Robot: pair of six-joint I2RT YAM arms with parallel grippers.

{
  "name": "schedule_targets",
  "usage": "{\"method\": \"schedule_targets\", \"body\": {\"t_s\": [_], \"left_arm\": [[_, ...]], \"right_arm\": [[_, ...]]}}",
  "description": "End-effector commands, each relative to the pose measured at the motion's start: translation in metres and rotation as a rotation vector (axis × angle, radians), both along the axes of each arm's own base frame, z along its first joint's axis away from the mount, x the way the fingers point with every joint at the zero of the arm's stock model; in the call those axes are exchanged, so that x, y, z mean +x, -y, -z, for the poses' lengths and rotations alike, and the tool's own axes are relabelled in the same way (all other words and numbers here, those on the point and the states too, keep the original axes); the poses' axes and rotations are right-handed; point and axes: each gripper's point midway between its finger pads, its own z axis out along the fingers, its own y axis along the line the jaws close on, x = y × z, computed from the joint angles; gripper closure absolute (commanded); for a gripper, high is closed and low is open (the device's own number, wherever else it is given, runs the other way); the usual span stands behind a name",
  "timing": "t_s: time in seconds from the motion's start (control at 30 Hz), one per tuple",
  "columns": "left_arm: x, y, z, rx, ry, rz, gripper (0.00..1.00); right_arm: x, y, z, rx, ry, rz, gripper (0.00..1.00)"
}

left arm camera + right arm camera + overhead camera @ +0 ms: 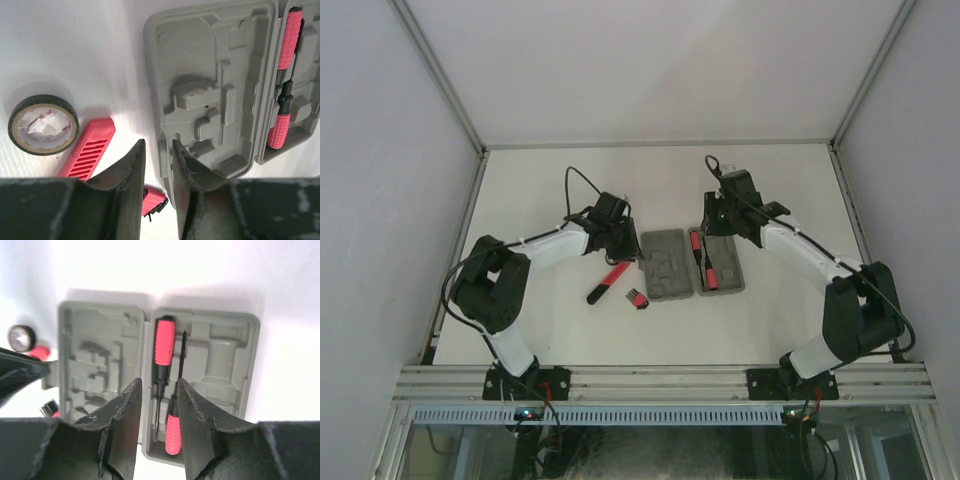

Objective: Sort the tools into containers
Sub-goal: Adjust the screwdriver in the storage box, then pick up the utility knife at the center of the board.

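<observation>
The grey case lies open in the middle of the table. Its left half holds nothing. Its right half holds two red-handled screwdrivers, lying head to tail. A longer red-black tool and the hex key set lie on the table left of the case, with a black ring beside them. My left gripper hovers open by the case's left edge, holding nothing. My right gripper is open above the screwdrivers, holding nothing.
White walls with metal rails enclose the white table on three sides. The left gripper's fingers show at the left edge of the right wrist view, close to the case.
</observation>
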Motion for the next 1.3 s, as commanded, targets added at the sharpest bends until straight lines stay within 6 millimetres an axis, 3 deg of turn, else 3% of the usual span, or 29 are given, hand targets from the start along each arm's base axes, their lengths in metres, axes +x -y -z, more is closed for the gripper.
{"method": "schedule_targets", "body": {"t_s": [0.0, 0.1, 0.3, 0.5, 0.77, 0.9, 1.1, 1.27], "left_arm": [[0.023, 0.003, -0.037, -0.012, 0.126, 0.031, 0.65], [0.026, -0.003, -0.049, 0.009, 0.166, 0.038, 0.59], [0.034, -0.023, -0.078, 0.113, 0.273, 0.054, 0.54], [0.036, -0.061, -0.107, 0.258, 0.375, -0.011, 0.5], [0.032, -0.112, -0.153, 0.373, 0.535, -0.173, 0.42], [0.026, -0.131, -0.166, 0.396, 0.573, -0.242, 0.38], [0.01, -0.159, -0.184, 0.409, 0.662, -0.347, 0.27], [0.002, -0.169, -0.177, 0.372, 0.669, -0.377, 0.21]], "right_arm": [[0.012, 0.0, -0.043, 0.064, 0.172, 0.017, 0.65], [0.006, 0.006, -0.053, 0.086, 0.212, 0.019, 0.64], [-0.005, 0.013, -0.074, 0.162, 0.28, 0.012, 0.5], [-0.01, 0.02, -0.093, 0.237, 0.341, 0.01, 0.43], [-0.016, 0.033, -0.115, 0.329, 0.449, 0.042, 0.24], [-0.016, 0.046, -0.127, 0.347, 0.529, 0.11, 0.13], [-0.011, 0.063, -0.125, 0.325, 0.55, 0.209, 0.08], [-0.007, 0.07, -0.111, 0.311, 0.514, 0.241, 0.06]]}}
